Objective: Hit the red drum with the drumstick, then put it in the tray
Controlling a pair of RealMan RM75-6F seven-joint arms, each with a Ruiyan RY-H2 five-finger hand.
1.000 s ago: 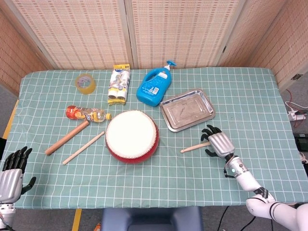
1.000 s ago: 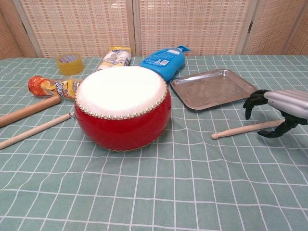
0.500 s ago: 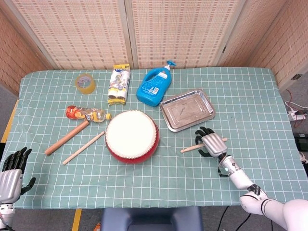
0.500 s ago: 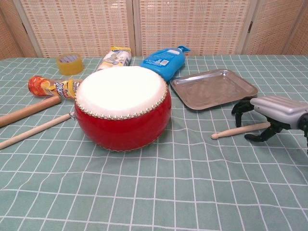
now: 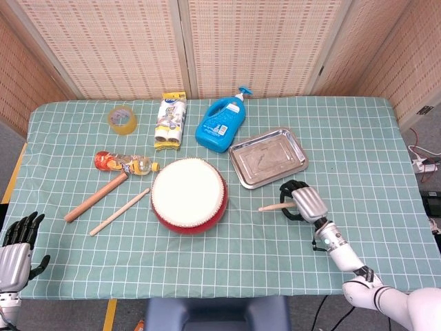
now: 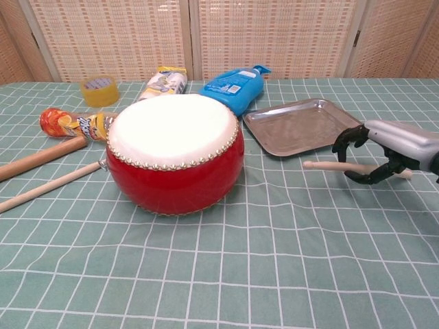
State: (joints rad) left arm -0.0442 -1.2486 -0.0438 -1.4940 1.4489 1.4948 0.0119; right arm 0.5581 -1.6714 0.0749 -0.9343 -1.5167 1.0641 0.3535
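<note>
The red drum [image 5: 189, 195] with its white skin stands at the table's middle, also seen in the chest view [image 6: 175, 151]. To its right my right hand [image 5: 303, 202] curls its fingers around a pale wooden drumstick [image 5: 271, 207], gripping it near the butt end. In the chest view the drumstick [image 6: 326, 165] lies level just above the cloth, tip toward the drum, inside my right hand [image 6: 377, 152]. The empty metal tray [image 5: 269, 157] sits just behind that hand. My left hand [image 5: 16, 247] hangs at the near left edge with fingers apart, holding nothing.
Left of the drum lie a second thin stick [image 5: 118, 212], a thicker wooden rod [image 5: 95, 198] and an orange drink bottle. At the back stand a tape roll [image 5: 122, 119], a yellow-white packet [image 5: 170, 121] and a blue detergent bottle [image 5: 222, 124].
My right hand moved left along the drumstick, closed its fingers around it and raised it from slanted on the cloth to level. The left hand stayed put.
</note>
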